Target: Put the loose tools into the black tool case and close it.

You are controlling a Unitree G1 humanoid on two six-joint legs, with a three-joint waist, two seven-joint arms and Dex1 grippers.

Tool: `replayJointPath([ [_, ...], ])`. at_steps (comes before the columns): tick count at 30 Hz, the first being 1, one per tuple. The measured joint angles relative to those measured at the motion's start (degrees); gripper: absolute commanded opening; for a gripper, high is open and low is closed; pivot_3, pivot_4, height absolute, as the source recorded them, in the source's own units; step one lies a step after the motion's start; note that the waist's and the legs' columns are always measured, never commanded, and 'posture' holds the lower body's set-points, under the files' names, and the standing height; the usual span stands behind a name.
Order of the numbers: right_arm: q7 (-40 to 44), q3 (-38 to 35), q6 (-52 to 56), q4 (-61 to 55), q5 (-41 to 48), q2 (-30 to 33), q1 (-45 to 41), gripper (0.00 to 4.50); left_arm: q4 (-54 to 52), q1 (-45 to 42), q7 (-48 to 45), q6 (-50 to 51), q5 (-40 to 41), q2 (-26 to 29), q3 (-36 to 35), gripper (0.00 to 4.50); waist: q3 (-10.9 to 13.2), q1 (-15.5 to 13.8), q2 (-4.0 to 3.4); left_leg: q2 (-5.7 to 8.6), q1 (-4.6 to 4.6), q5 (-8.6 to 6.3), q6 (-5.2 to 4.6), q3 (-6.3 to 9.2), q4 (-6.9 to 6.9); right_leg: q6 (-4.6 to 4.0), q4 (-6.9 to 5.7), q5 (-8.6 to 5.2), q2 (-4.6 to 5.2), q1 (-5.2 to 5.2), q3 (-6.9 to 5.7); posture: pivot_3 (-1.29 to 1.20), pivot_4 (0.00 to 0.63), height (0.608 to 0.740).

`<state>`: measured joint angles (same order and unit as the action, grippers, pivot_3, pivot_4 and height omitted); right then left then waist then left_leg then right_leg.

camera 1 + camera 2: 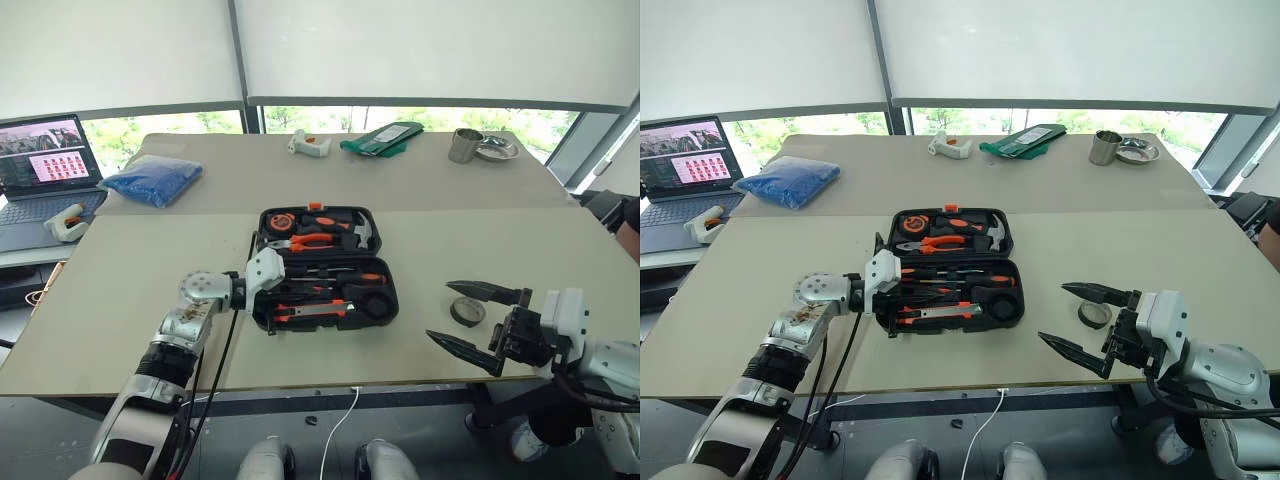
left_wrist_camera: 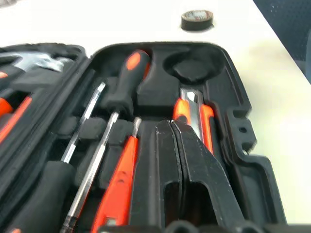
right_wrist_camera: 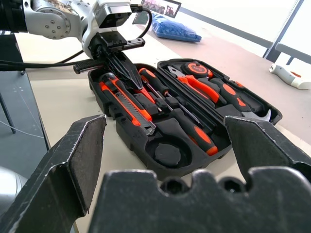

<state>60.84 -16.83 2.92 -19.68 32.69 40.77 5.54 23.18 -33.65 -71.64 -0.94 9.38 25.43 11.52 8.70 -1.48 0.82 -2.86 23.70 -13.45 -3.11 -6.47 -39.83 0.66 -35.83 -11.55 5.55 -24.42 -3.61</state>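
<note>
- Pale table under blinded windows; the black tool case lies open at frame centre, hinge running left-right.
- Screwdrivers and utility knife already sit in their slots — long axes along the case's length.
- Left gripper, fingers pressed together and empty, rests inside the case's left end.
- Grey tape roll remains out at centre right, near the wide-open right gripper.

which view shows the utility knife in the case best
The right wrist view: the utility knife lies along the near slot of the black tool case, seen whole beside the shut left tool. The left wrist view shows only part, behind that tool. Both eye views show it as a small orange strip.
</note>
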Motion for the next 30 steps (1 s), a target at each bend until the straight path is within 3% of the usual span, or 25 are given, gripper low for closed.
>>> replayJointPath([
  [6,-0.1,0.0,0.0,0.0,0.0,0.0,0.1,4.5,-1.0,-0.4,0.6,1.5,-2.3,0.6,1.9,0.06,0.0,0.0,0.0,-0.01,-0.06,0.0,0.0,0.02,0.01,-0.04,0.0,-0.03,0.01,0.05,0.0,0.0,0.15,0.74],
  [14,-0.2,0.0,0.0,0.0,0.0,0.0,0.4,4.5,-4.6,-2.0,3.8,16.0,-3.5,0.3,3.7,0.06,-0.1,-0.2,-0.05,-0.01,-0.41,-0.01,0.01,0.05,0.01,-0.31,-0.02,-0.21,0.05,0.3,0.08,0.0,0.15,0.74],
  [18,-0.2,-0.1,0.0,-0.1,0.0,0.0,0.7,4.5,-5.9,-0.6,4.0,15.6,-2.7,0.4,3.0,0.06,-0.1,0.0,-0.13,-0.01,-0.42,-0.01,0.02,0.03,0.04,-0.32,-0.04,-0.22,0.05,0.26,0.15,0.0,0.15,0.74],
  [21,-0.4,-1.0,0.0,-0.3,0.0,0.0,2.4,4.5,-5.6,1.0,3.8,12.2,-1.0,0.0,1.0,0.74,-0.1,0.0,-0.12,-0.01,-0.27,-0.01,0.01,0.03,0.09,-0.34,-0.03,-0.24,0.04,0.14,0.15,0.0,0.15,0.74],
  [27,-2.3,-10.2,-0.7,1.3,0.1,-1.0,9.8,4.5,-4.3,3.0,-0.7,-2.5,6.0,0.2,-6.5,3.05,0.0,-0.3,0.0,-0.02,0.11,-0.02,-0.02,0.02,0.08,-0.23,0.03,-0.15,0.04,-0.14,0.09,0.0,0.15,0.74],
  [30,-2.8,-13.3,-2.7,4.9,-0.4,-3.4,13.3,4.5,-3.3,3.0,-2.3,-4.5,9.9,2.5,-11.6,4.19,0.0,-0.3,-0.01,-0.01,0.09,-0.03,-0.04,0.01,0.08,-0.27,0.04,-0.21,0.04,-0.12,0.09,0.0,0.15,0.74],
])
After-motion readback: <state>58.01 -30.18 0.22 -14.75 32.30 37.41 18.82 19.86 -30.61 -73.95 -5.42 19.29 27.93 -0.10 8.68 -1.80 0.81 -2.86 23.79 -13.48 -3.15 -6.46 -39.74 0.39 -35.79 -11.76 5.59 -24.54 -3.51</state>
